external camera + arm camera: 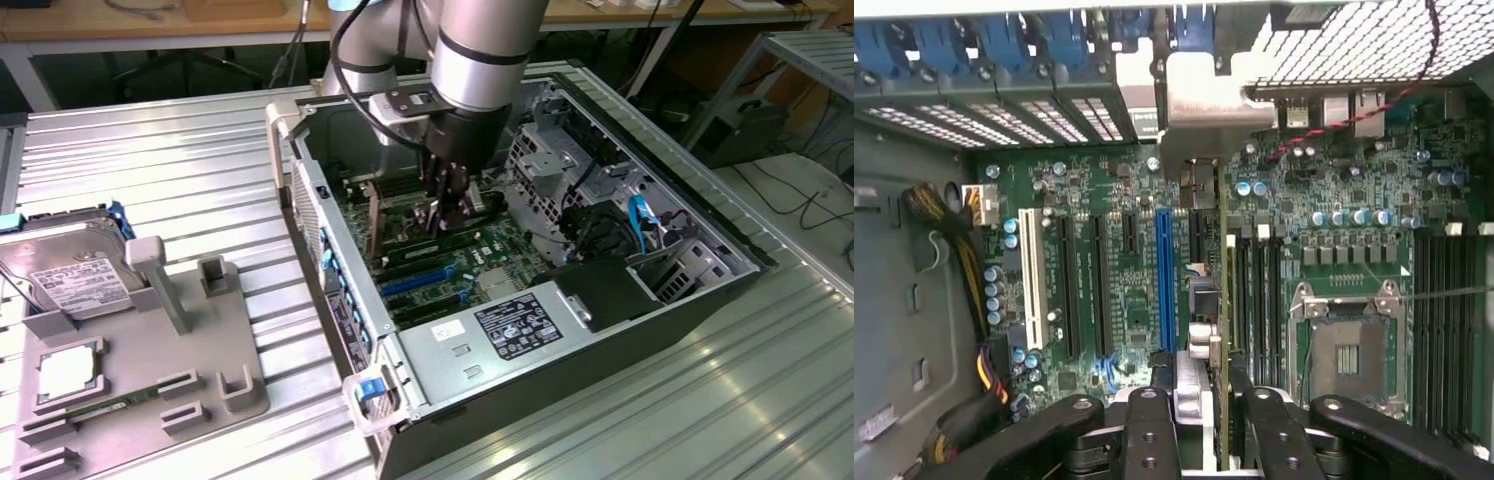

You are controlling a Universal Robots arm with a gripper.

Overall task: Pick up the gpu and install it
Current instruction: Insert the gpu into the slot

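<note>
Wrist view: the two black fingers (1149,430) are opening around the gpu (1222,300), one on each side of the card. The gpu is seen edge-on as a thin line standing upright over the green motherboard (1134,300). It lies just beside the long blue slot (1165,280), on that slot's side toward the open processor socket (1349,350). The silvery end bracket (1204,100) sits at the rear wall of the computer case, next to the row of blue slot clips (1004,45). Whether the card's lower edge is seated in a slot cannot be told. A white slot (1034,280) lies well apart from the card, beyond two black slots.

Exterior view: at the centre of the frame the arm (487,50) reaches straight down into the open computer case (334,230), and the fingers are low over the board. The power supply (501,335) fills the case's near corner. At the lower left of the frame a hard drive (67,275) rests in a grey fixture (200,345) on the ribbed metal surface (174,170).
</note>
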